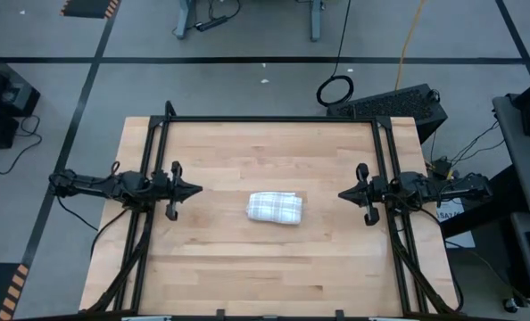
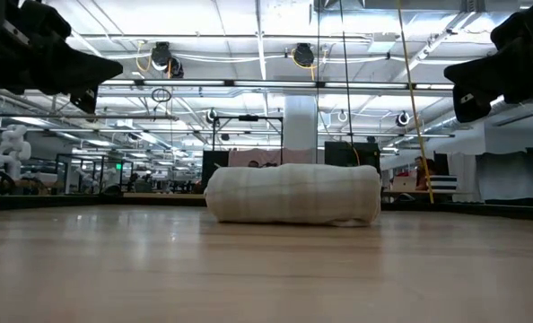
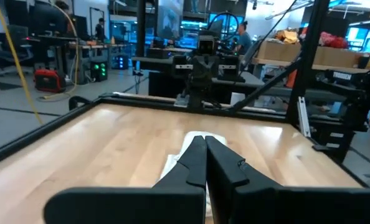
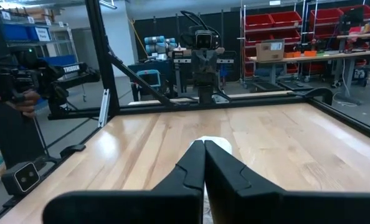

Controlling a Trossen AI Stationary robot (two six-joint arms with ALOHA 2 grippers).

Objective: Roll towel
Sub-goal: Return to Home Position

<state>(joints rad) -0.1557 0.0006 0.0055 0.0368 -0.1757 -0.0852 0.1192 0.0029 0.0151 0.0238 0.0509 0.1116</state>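
The towel (image 1: 275, 208) lies as a finished roll at the middle of the desk (image 1: 247, 276). It is a short, plump cylinder with its grid check on the outside, resting on the bare wood with nothing touching it. Its long axis runs across the desk from the left side toward the right side, only slightly skewed, so the low view shows its full flank and each end faces one arm.

The left tool (image 1: 194, 189) hangs over the left part of the desk with its tip aimed at the roll's left end. Its two fingers are pressed together into a single point and grip nothing. The right tool (image 1: 343, 193) mirrors it over the right part of the desk. Its fingers are likewise pressed together with nothing between them, and its tip is aimed at the roll's right end. Both tools sit well apart from the towel, and in the low view both ride above the top of the roll, clear of the desk surface.

The right tool looks a shade nearer the desk's middle than the left, though the difference is slight.

As I judge it, the rolling is done and only the retreat to rest is left. Since the roll lies straight ahead of each tip along its own long axis, drawing each arm back toward its own side of the desk takes it directly away, with little chance of nudging the roll open.
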